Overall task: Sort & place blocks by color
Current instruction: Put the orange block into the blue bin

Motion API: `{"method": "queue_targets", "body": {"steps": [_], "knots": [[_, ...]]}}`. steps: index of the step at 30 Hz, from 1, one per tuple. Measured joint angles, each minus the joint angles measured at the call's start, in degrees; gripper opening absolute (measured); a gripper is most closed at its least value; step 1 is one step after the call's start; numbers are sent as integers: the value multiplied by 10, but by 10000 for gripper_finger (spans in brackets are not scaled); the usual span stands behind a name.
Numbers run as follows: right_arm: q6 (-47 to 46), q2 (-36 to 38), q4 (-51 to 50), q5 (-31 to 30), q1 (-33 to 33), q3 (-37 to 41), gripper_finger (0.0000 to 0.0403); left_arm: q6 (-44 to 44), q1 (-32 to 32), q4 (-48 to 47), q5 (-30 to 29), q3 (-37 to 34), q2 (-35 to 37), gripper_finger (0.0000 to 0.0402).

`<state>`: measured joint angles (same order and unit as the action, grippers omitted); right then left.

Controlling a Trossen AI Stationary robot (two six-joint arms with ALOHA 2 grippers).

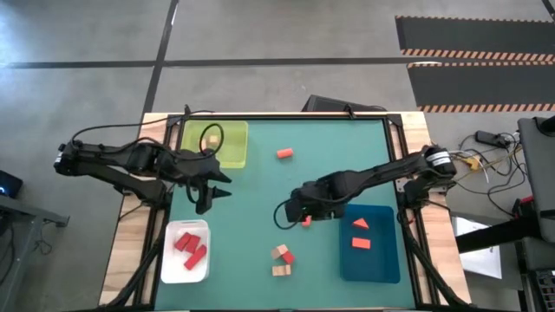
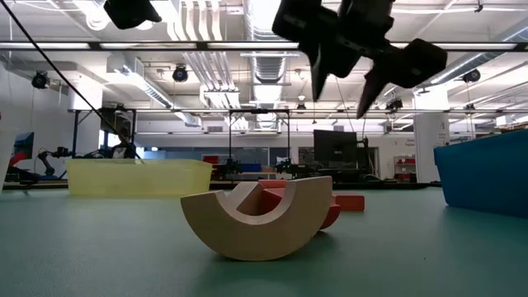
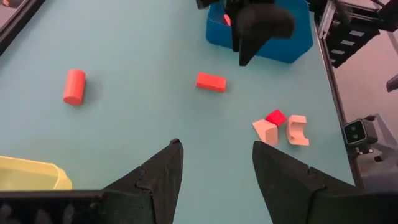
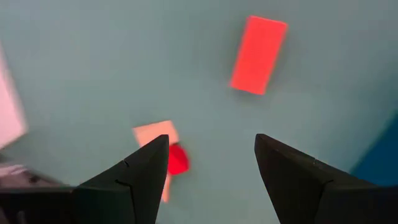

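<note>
My right gripper [image 1: 280, 213] is open and empty above the mat, next to an orange bar [image 1: 305, 221]. In its wrist view its fingers [image 4: 211, 140] stand over bare mat, with the bar [image 4: 258, 55] ahead and a tan block [image 4: 155, 133] and a red block [image 4: 179, 160] beside them. My left gripper [image 1: 217, 191] is open and empty between the yellow-green tray [image 1: 232, 156] and the white tray [image 1: 169, 264]. An orange cylinder [image 1: 284, 153] lies on the far mat. A cluster of tan and red blocks [image 1: 282, 256] lies near the front, including a tan arch [image 2: 256, 219].
The yellow-green tray holds a tan block [image 1: 212, 140]. The white tray holds red blocks [image 1: 191, 247]. The blue tray [image 1: 381, 269] at the right holds orange pieces [image 1: 360, 234]. Open green mat lies between the trays. Cables and an equipment cart stand beyond the table's right edge.
</note>
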<state>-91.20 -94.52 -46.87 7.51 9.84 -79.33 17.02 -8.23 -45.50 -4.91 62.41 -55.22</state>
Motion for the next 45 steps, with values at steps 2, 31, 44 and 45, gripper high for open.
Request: {"method": "queue_targets", "body": {"steps": [2,31,44,45], "knots": [[-4,-19,-44,0,3,-23,228,0,0,0,0,0,0,177],[52,-210,-93,-25,-26,-91,228,6,0,0,-17,-4,-14,177],[62,-208,-78,-26,-27,-90,133,6,0,1,-20,-4,-18,177],[64,-207,-77,-26,-27,-90,123,6,0,1,-21,-4,-18,177]]}}
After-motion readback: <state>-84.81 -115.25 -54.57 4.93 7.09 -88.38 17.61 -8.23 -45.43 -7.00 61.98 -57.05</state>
